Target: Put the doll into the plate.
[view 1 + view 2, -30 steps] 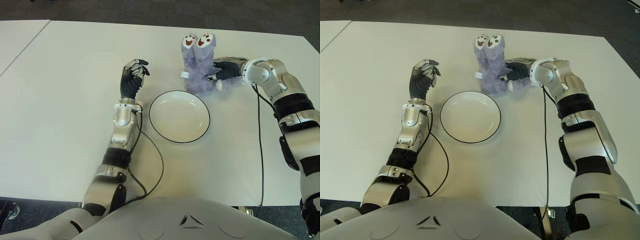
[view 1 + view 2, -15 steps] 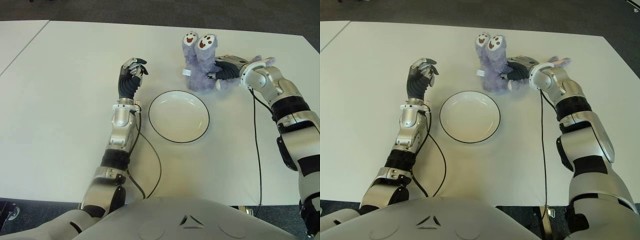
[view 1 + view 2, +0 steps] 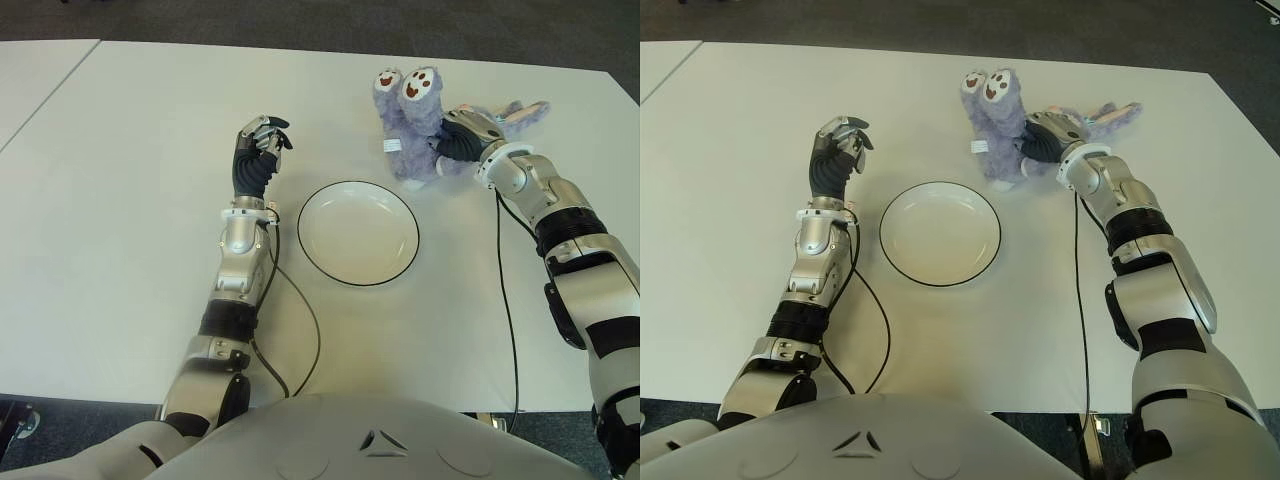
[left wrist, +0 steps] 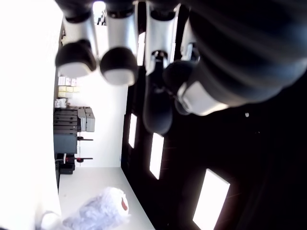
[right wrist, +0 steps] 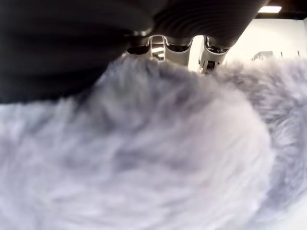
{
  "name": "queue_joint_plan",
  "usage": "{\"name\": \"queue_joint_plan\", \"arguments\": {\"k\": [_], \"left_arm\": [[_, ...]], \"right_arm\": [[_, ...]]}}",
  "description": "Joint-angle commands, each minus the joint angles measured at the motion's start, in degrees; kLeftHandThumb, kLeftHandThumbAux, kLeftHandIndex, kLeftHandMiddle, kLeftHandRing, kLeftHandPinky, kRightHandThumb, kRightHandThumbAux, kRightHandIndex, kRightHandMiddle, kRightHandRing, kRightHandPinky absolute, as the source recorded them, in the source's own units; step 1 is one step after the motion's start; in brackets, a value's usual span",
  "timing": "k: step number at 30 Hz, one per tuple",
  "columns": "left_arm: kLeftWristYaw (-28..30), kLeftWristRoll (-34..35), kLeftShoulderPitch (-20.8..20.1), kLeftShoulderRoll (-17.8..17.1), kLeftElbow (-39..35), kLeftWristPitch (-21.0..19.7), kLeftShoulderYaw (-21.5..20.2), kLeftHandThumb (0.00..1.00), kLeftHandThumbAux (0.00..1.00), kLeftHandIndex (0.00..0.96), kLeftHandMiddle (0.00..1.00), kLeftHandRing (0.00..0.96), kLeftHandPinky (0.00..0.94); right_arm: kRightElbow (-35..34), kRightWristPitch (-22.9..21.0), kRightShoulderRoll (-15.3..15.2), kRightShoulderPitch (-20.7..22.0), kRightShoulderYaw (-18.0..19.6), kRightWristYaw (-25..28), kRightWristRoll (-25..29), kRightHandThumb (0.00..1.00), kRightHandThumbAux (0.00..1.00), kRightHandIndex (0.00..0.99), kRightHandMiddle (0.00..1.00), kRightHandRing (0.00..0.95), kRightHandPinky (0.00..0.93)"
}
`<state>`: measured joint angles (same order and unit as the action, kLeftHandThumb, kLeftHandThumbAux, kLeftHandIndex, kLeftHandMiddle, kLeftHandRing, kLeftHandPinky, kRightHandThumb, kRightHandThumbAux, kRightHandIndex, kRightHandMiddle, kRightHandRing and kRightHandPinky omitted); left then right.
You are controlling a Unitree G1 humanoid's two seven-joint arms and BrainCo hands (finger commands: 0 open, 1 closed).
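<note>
Already the right hand (image 3: pixel 458 140) is clenched on the purple doll (image 3: pixel 420 120) near the bench's far edge; the plate (image 3: pixel 358 232) lies nearer the robot, leftward. Left hand (image 3: pixel 258 158) hovers curled, empty.

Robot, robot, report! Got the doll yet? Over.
Right hand shut on doll, beyond the plate. Left hand curled, holding nothing, left of plate. Plate bare, nothing in the way.

A white bench (image 3: pixel 120 230) is seen, on which a white, dark-rimmed plate (image 3: pixel 358 232) is laid near the middle; a purple plush doll (image 3: pixel 415 125) is set just beyond it.
</note>
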<state>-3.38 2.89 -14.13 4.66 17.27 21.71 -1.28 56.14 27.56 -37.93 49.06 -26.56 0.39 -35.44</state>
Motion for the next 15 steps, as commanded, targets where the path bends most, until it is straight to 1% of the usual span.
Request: {"name": "queue_joint_plan", "arguments": {"k": [1,9,15], "left_arm": [[-0.77,0.31,6.81,1.49,1.66,-1.25,-0.32,0.709,0.706,0.442,0.876,0.878,0.857],[-0.89,0.22,6.70,1.46,1.71,-1.37,-0.24,0.709,0.706,0.441,0.877,0.879,0.858],[-1.00,0.42,6.59,1.66,1.50,-1.97,-0.26,0.710,0.706,0.442,0.878,0.879,0.862]], "right_arm": [[2.39,-2.02,0.08,-4.18,-0.34,1.93,-0.74,0.999,0.666,0.391,0.489,0.514,0.450],[1.69,-4.19,0.64,-4.97,1.39,2.26,0.43,1.000,0.668,0.377,0.485,0.502,0.457],[0.16,-6.16,0.55,-5.88,2.74,2.46,1.27,1.000,0.667,0.377,0.493,0.510,0.451]]}}
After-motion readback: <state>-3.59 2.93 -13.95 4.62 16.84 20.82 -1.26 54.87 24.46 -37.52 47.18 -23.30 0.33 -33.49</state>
